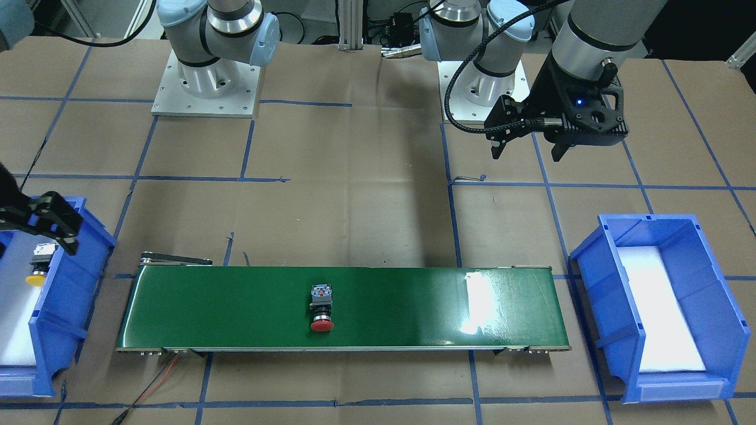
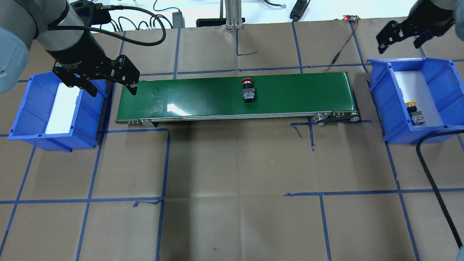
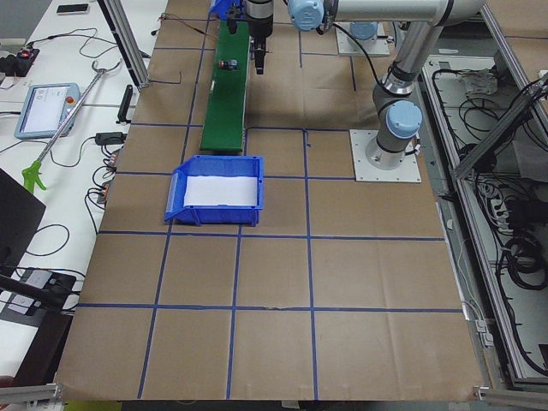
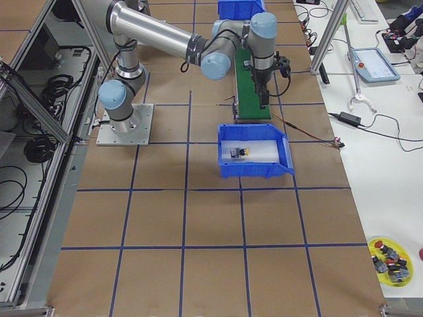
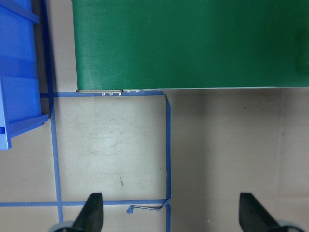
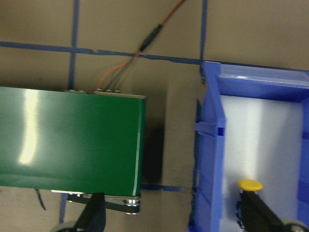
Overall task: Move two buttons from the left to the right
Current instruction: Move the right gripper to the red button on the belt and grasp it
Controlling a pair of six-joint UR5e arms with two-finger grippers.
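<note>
The red button (image 1: 321, 307) lies on its side at the middle of the green conveyor belt (image 1: 236, 307), also visible from above as the red button (image 2: 248, 90). The yellow button (image 2: 415, 112) lies in the right blue bin (image 2: 384, 98); its yellow cap (image 6: 250, 185) shows in the right wrist view. My left gripper (image 2: 111, 90) hangs open and empty over the table on my side of the belt's left end, beside the left blue bin (image 2: 21, 119), which holds only a white liner. My right gripper (image 2: 398, 45) hovers open and empty above the gap between the belt's right end and the right bin.
A red and black wire (image 2: 340, 50) runs from the belt's right end toward the table's far edge. Blue tape lines grid the brown table. A yellow dish (image 4: 390, 254) with spare buttons sits on the side bench.
</note>
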